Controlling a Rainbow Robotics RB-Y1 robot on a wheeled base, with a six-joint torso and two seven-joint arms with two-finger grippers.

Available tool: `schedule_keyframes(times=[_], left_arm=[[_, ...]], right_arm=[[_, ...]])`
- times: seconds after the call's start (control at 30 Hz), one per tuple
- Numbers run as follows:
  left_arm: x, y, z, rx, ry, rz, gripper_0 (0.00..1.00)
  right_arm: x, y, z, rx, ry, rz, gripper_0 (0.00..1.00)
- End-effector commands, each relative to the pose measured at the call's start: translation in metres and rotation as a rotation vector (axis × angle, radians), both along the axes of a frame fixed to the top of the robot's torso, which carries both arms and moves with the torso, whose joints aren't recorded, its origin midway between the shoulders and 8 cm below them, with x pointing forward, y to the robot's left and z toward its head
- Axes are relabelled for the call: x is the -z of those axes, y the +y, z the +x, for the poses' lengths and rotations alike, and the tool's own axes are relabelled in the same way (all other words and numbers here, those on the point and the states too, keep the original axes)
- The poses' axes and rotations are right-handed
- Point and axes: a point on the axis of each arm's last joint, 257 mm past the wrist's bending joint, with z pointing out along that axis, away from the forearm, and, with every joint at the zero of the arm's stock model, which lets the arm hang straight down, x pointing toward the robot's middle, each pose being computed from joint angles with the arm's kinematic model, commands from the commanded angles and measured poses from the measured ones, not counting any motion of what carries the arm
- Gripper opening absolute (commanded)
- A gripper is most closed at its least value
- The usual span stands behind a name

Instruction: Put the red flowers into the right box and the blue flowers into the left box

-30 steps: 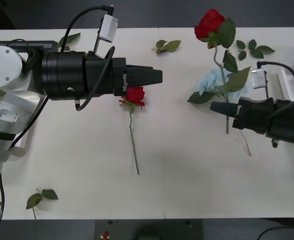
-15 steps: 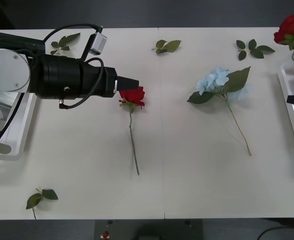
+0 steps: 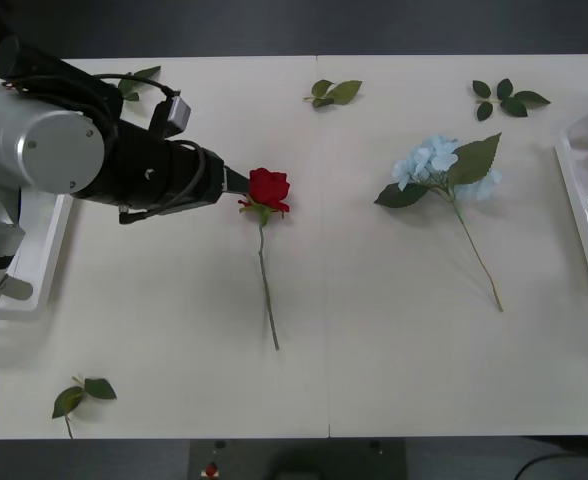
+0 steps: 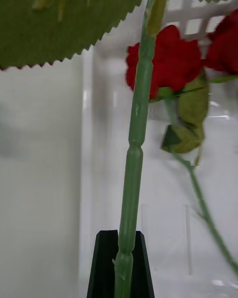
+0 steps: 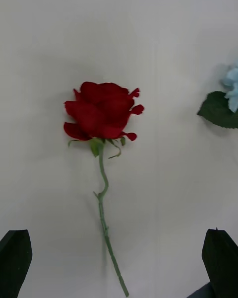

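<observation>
red rose (image 4: 133, 179) stem sits clamped in the right end effector (image 4: 121, 265) above the right box (image 4: 148, 228) that already holds roses, so release looks next, while the left end effector (image 5: 119, 260), fingers wide, hovers over another rose (image 3: 269, 188) on the bench (image 3: 374, 350).

rose by the left claw (image 3: 269, 188): red bloom, green stem
flower further right of that claw (image 3: 436, 162): pale blue head, dark green leaves
left claw's fingers (image 5: 15, 255): black
stem in the right claw (image 4: 133, 169): green
table (image 3: 374, 340): cream
</observation>
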Motion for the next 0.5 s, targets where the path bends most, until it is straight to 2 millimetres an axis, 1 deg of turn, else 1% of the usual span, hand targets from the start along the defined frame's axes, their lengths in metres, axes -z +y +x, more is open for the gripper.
schedule_keyframes(times=[0.03, 0.17, 0.3, 0.47, 0.5], left_arm=[[-0.013, -0.010, 0.007, -0.046, -0.028, 0.057, 1.00], [0.002, -0.008, 0.012, -0.108, -0.029, 0.127, 1.00], [0.022, -0.008, 0.017, -0.133, -0.030, 0.211, 1.00], [0.047, -0.012, 0.024, -0.128, -0.002, 0.253, 1.00], [0.050, -0.013, 0.025, -0.126, -0.001, 0.256, 1.00]], right_arm=[[-0.010, -0.030, 0.002, 0.024, -0.021, -0.105, 0.00], [0.002, -0.056, -0.002, 0.084, -0.023, -0.145, 0.00], [0.008, -0.066, -0.002, 0.099, -0.028, -0.203, 0.00], [0.016, -0.076, 0.001, 0.130, -0.046, -0.245, 0.00], [0.017, -0.077, 0.002, 0.134, -0.051, -0.251, 0.00]])
